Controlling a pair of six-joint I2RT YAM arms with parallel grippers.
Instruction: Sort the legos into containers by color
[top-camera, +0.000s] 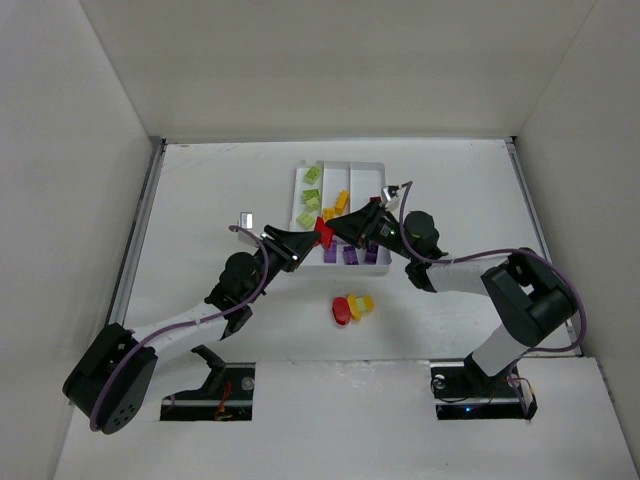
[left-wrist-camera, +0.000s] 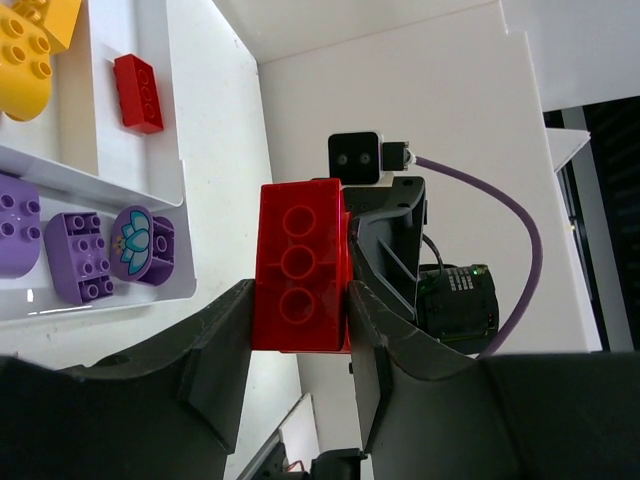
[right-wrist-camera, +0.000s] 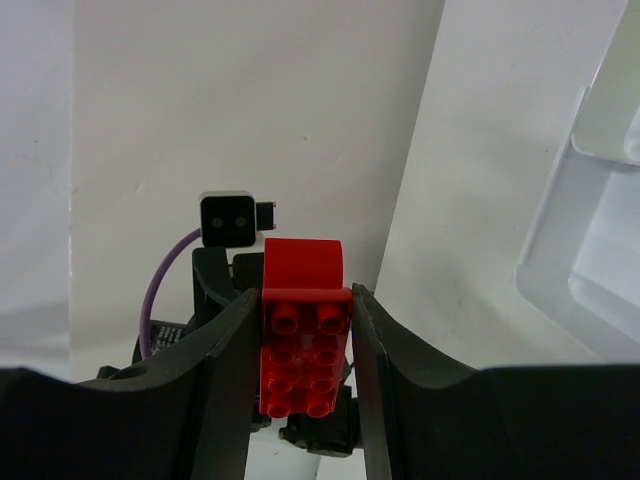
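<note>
Left pincer, right pincer, clamping red lego

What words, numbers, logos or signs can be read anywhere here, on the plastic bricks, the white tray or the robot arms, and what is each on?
No readable words or numbers in any view.
On the round purple plastic brick in the white plastic tray: a printed teal lotus flower, no lettering.
On the red plastic brick: marks on its studs, if any, are too small to read.
</note>
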